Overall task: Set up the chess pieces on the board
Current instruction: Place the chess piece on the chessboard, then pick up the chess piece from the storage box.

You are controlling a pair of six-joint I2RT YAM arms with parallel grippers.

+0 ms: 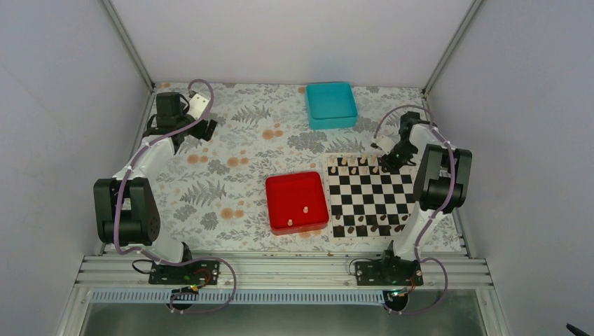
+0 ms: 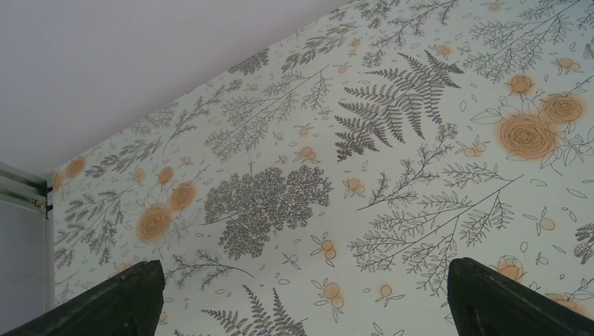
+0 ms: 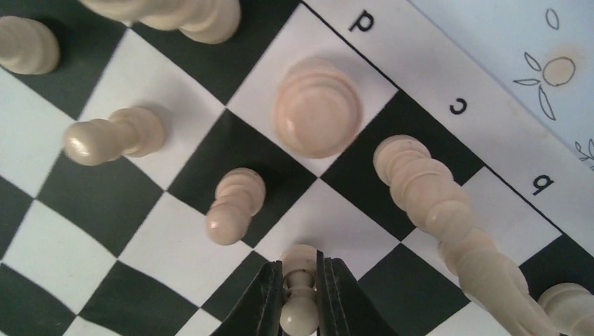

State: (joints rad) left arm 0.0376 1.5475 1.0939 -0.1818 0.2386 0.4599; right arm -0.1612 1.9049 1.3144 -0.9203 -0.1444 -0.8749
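**Floral surface (image 1: 231, 140), crowded far rows**

My right end effector (image 3: 301, 280) pinches a cream pawn (image 3: 300, 316) over the board (image 3: 105, 203). My left end effector (image 2: 306, 280) gapes wide. A neighbouring pawn (image 3: 235, 206) and a tall piece (image 3: 448, 210) stand close, so any sideways drift could topple them.

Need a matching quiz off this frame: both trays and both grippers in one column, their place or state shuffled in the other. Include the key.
Things:
1. red tray
2. teal tray
3. left gripper
4. right gripper

Place or state:
A. shut on a pale pawn above the board
B. far side of the tablecloth, nothing visible inside
C. open over bare tablecloth
D. beside the board, two pale pieces inside

Pairs: 1-D, 2-B, 3-C, 4-A
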